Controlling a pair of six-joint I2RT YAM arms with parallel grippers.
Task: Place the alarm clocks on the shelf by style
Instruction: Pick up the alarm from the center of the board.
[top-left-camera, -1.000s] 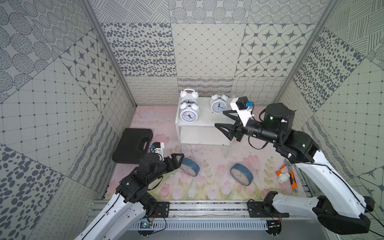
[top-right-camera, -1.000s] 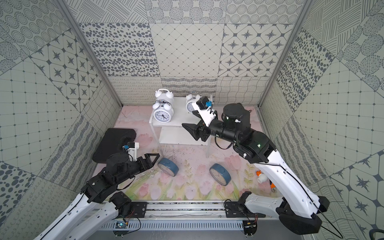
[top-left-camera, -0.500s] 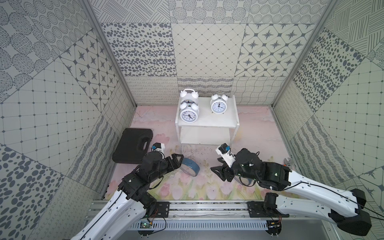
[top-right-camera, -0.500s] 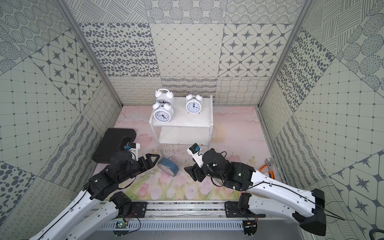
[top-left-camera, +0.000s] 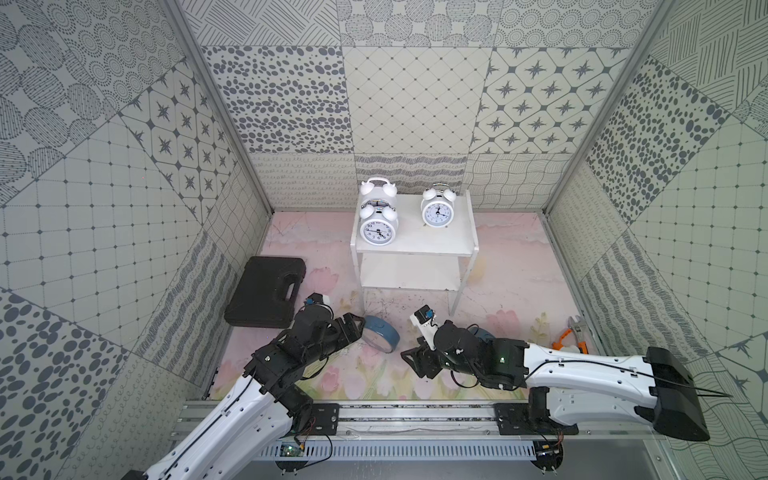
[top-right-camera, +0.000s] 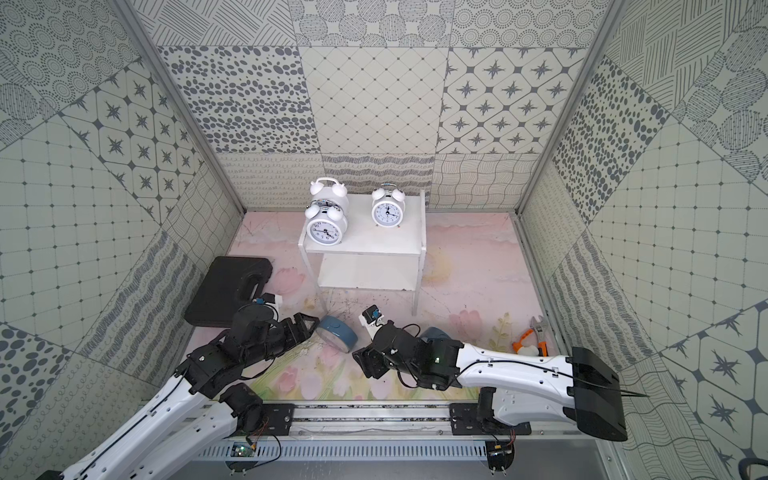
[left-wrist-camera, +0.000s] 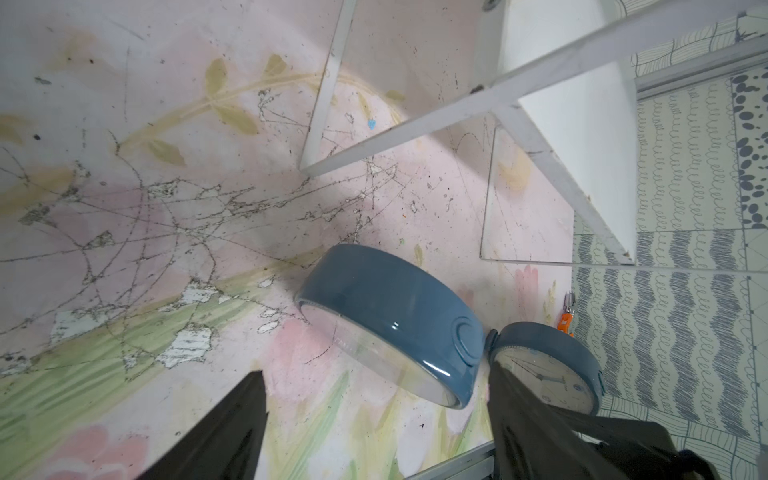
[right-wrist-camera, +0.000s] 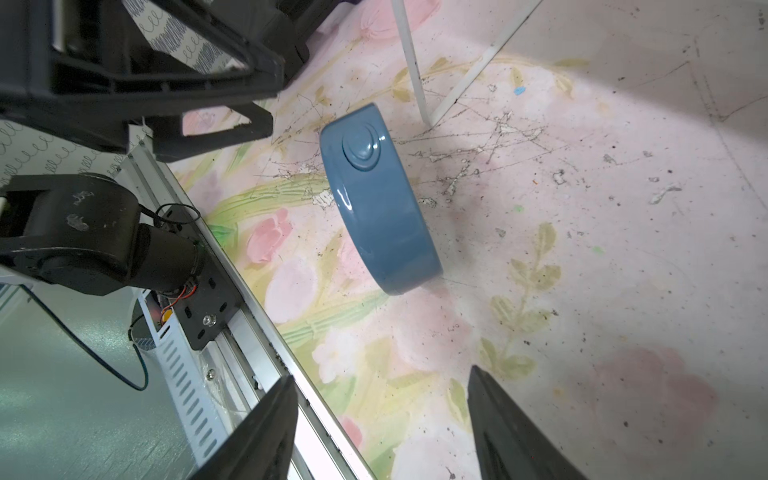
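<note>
Left gripper (top-left-camera: 358, 325) and right gripper (top-left-camera: 412, 360) sit low over the pink floral mat (top-left-camera: 519, 286), both spread wide and empty.
The left one points at a round blue-cased clock (top-left-camera: 383, 335) tilted on edge before the white two-tier shelf (top-left-camera: 415, 248); contact is unclear. The right arm (top-left-camera: 561, 370) partly hides a second blue clock (left-wrist-camera: 548, 374). Three white twin-bell clocks (top-left-camera: 376, 230) stand on the top tier.
</note>
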